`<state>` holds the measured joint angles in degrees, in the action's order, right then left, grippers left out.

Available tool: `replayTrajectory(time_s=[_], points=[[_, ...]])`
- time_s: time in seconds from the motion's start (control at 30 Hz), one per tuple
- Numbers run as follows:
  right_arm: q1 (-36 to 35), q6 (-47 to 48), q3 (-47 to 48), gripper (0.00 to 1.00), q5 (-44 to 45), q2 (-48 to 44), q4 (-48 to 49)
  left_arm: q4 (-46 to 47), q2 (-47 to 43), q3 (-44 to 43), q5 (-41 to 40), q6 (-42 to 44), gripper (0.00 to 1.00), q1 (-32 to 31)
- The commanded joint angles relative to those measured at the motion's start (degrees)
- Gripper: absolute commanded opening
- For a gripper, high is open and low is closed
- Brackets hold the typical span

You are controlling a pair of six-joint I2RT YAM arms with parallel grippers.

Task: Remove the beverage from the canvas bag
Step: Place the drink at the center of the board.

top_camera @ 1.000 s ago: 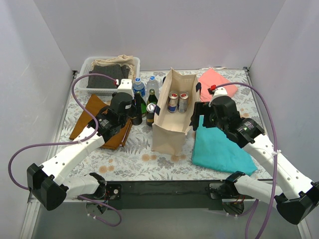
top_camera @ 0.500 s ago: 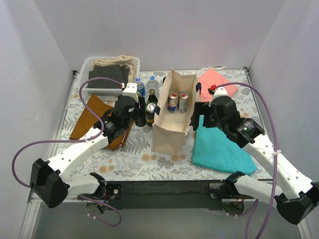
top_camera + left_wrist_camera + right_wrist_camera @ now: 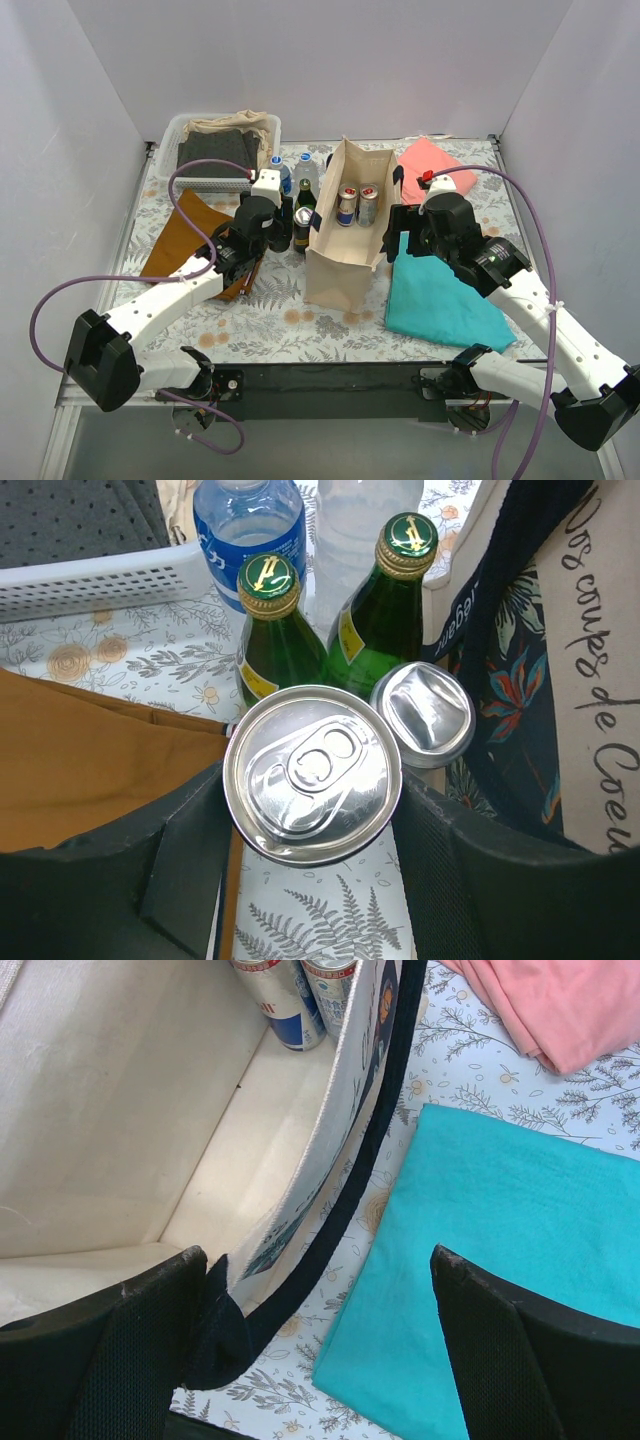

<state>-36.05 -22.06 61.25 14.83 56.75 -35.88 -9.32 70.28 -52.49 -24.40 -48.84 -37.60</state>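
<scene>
Left gripper (image 3: 312, 815) squeezes a can (image 3: 312, 770) beside the canvas bag (image 3: 335, 270) — so close it might topple the green bottles (image 3: 272, 645). Right gripper (image 3: 320, 1305) gapes open.

**Robot body.** The left arm (image 3: 160, 300) and right arm (image 3: 545, 295) are built of white moulded links dotted with small dark screw holes, joined by bulky black joint housings (image 3: 100, 365). Behind each pincer sits a black wrist housing topped by a white camera block (image 3: 440, 185), the right one bearing a small red mark, and a purple cable (image 3: 172, 185) loops away from it. The left pincer (image 3: 312, 785) and right pincer (image 3: 318, 1260) have broad matt-black fingers (image 3: 110, 1350) with finely textured inner faces.
</scene>
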Motion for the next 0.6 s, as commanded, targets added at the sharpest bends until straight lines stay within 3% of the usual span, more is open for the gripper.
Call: replayTrajectory(time_s=[0.0, 0.57], points=[[0.28, 1.15, 0.97, 0.97, 0.29, 0.38, 0.81, 8.96, -0.76, 1.60, -3.72, 1.03, 0.00, 0.25], [0.28, 0.80, 0.36, 0.97, 0.29, -0.24, 0.72, 17.32, 1.96, 6.08, -4.42, -0.82, 0.00, 0.25]])
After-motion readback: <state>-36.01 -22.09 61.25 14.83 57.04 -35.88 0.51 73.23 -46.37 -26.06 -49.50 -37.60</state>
